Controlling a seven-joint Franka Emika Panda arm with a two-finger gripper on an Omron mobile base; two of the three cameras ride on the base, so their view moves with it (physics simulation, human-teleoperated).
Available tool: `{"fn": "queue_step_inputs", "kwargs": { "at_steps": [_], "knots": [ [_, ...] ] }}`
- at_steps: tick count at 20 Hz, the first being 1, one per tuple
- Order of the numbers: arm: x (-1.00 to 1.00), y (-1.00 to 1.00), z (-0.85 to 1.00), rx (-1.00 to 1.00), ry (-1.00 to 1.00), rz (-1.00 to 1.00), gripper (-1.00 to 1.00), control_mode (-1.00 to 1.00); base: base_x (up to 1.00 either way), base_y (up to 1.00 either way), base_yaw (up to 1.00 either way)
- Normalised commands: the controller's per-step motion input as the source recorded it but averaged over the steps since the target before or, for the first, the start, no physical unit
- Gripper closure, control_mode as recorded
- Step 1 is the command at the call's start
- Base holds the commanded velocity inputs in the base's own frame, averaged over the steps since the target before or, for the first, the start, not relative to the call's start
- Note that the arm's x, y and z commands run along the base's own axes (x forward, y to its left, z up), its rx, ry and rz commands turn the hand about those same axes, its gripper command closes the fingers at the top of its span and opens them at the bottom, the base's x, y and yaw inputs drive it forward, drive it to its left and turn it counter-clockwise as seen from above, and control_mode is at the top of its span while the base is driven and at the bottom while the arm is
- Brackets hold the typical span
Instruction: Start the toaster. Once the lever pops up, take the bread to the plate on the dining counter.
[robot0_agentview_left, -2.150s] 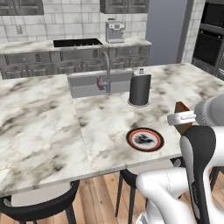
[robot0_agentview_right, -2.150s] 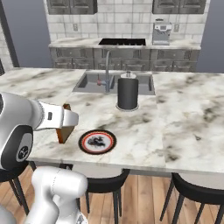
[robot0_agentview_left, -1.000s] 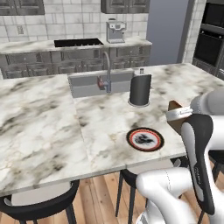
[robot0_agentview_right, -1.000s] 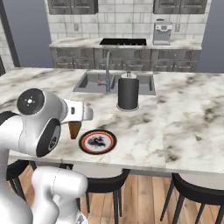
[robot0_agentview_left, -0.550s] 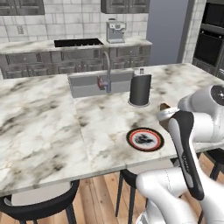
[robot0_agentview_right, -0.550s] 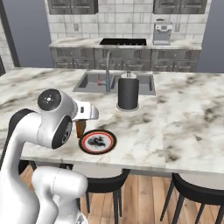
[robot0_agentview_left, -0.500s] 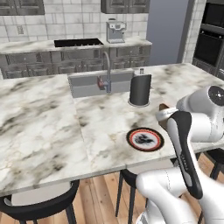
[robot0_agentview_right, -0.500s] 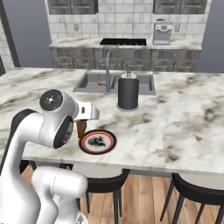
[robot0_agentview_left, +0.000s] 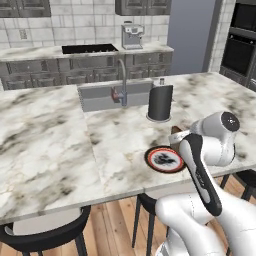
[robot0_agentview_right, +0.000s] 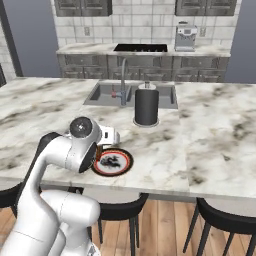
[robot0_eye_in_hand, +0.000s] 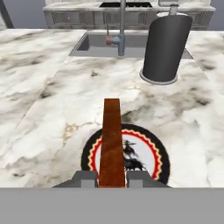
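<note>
the two-finger gripper (robot0_eye_in_hand: 112, 178) clamps the small brown bread slice (robot0_eye_in_hand: 112, 142) edge-on above the round red-rimmed plate (robot0_eye_in_hand: 148, 153) near the white marble dining counter's (robot0_agentview_left: 60, 145) front edge; released upright, the slice may topple off the plate.

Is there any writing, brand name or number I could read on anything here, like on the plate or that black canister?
None can be read.
The plate: a dark drawn pattern in its white centre, no letters.
The black canister: plain, no label showing.
The coffee machine on the far counter: too small to tell whether it bears a brand.
The bread held in the jaws: unmarked.
</note>
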Motion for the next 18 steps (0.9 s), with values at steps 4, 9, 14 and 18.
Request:
{"fn": "queue_step_inputs", "kwargs": {
  "at_steps": [4,9,14,18],
  "knots": [
    [0.51,0.00,-0.62,0.08,0.00,0.03,1.00,-1.00,0.00,0.00,0.00],
    [0.48,-0.02,-0.34,0.04,0.00,0.01,1.00,-1.00,0.00,0.00,0.00],
    [0.47,-0.02,-0.18,0.01,0.00,0.00,1.00,-1.00,0.00,0.00,0.00],
    [0.39,-0.01,-0.29,0.00,0.00,0.00,1.00,-1.00,0.00,0.00,0.00]
  ]
}}
